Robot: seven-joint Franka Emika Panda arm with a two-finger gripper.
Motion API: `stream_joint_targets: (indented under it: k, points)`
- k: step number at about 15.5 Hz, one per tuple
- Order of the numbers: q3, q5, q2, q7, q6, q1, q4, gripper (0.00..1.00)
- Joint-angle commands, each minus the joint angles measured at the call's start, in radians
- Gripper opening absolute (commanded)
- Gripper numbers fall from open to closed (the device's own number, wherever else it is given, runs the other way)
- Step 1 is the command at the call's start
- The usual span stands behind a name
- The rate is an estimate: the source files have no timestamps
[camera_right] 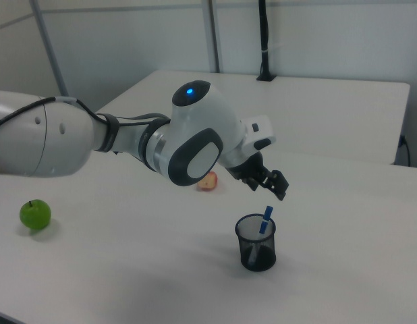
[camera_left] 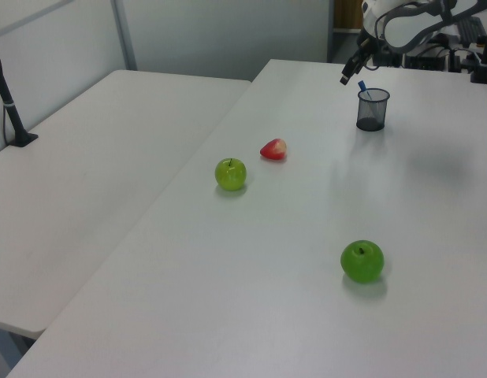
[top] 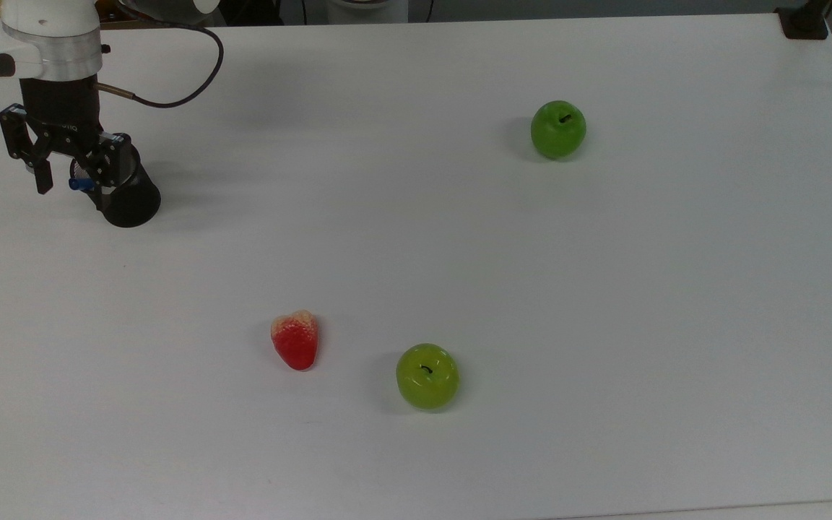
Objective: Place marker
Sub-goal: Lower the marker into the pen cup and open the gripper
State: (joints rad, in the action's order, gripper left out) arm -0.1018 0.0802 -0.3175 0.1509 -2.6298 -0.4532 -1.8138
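The slim white marker with a blue cap [camera_right: 264,221] stood tilted inside the black mesh cup [camera_right: 256,244], its blue end poking above the rim. The robot's hand [top: 69,172] hung just above the cup with its fingers [top: 43,175] spread apart, holding nothing. Elsewhere on the white table [top: 459,253] lay a red strawberry [top: 295,340] and two green apples [top: 427,376], well apart from the cup.

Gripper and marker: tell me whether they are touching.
Apart. In the right view, the open gripper hangs above the marker, which stands leaning in the black mesh cup, with table showing between them.
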Motion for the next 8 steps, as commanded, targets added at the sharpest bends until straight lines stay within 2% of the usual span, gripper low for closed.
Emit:
stream_joint_targets:
  k: [1, 6, 8]
  points:
    - [0.005, -0.004, 0.021, 0.01, -0.015, 0.008, -0.028, 1.0]
    - [0.001, -0.005, 0.037, 0.012, 0.013, 0.034, -0.009, 1.0]
    - [-0.001, -0.004, 0.051, -0.005, 0.109, 0.076, 0.034, 1.0]
